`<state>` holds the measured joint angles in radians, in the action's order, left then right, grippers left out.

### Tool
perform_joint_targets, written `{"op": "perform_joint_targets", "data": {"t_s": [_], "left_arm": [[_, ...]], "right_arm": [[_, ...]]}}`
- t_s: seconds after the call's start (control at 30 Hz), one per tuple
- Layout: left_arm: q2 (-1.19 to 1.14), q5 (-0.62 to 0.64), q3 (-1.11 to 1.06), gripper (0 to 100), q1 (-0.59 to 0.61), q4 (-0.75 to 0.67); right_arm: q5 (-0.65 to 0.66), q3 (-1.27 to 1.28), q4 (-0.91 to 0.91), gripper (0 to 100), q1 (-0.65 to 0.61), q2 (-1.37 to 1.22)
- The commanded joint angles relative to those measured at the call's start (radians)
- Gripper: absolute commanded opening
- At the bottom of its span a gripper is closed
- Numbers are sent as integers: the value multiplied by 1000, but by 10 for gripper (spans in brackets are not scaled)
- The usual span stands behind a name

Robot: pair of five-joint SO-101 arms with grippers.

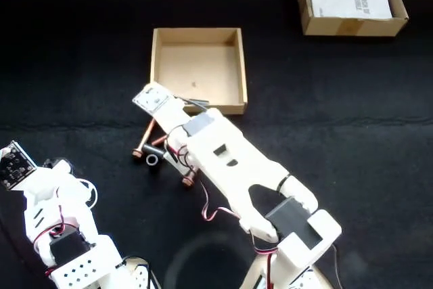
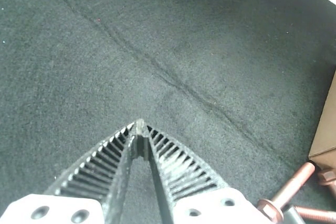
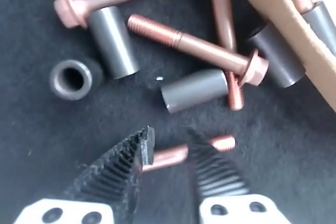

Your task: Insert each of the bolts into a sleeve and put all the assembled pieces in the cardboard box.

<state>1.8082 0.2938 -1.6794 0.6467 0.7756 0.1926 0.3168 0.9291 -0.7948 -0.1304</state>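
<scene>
copper-coloured metal bolt lies on the black felt mat right at the right gripper, its shank crossing the narrow gap between the ribbed jaws. they stand partly apart, and whether they touch it i cannot tell. just beyond sit four short grey metal sleeves, one showing its open bore, mixed in among more bolts. past them runs the wall of the shallow cardboard box, where a bolt already sleeved seems to rest. the left gripper hangs over bare mat well off to the side, its jaws pressed together on nothing. these bolts look stiff, smooth and fairly heavy for their size, and likely to roll or slip. the best hold is probably across the plain shank near the head, leaving the threaded end free for the sleeve.
</scene>
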Motion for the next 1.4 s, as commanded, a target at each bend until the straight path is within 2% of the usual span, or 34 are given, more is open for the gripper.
{"op": "perform_joint_targets", "data": {"t_s": [0.0, 0.33, 0.53, 0.87, 1.07, 1.37], "left_arm": [[1, 9, -16, 9, 5, 3], [1, 9, -16, 9, 5, 2], [1, 9, -16, 9, 5, 2], [1, 9, -16, 9, 7, 5], [1, 6, -16, 9, 7, 5], [1, 9, -16, 9, 7, 5]], "right_arm": [[-8, 13, -48, 8, -8, 61], [-9, 18, -48, 8, -108, 59], [-9, -4, -54, 8, -117, 13], [-9, -432, -38, 8, -122, -283], [-9, -654, 234, 8, -157, -360], [3, -765, 518, 21, -191, -358]]}}
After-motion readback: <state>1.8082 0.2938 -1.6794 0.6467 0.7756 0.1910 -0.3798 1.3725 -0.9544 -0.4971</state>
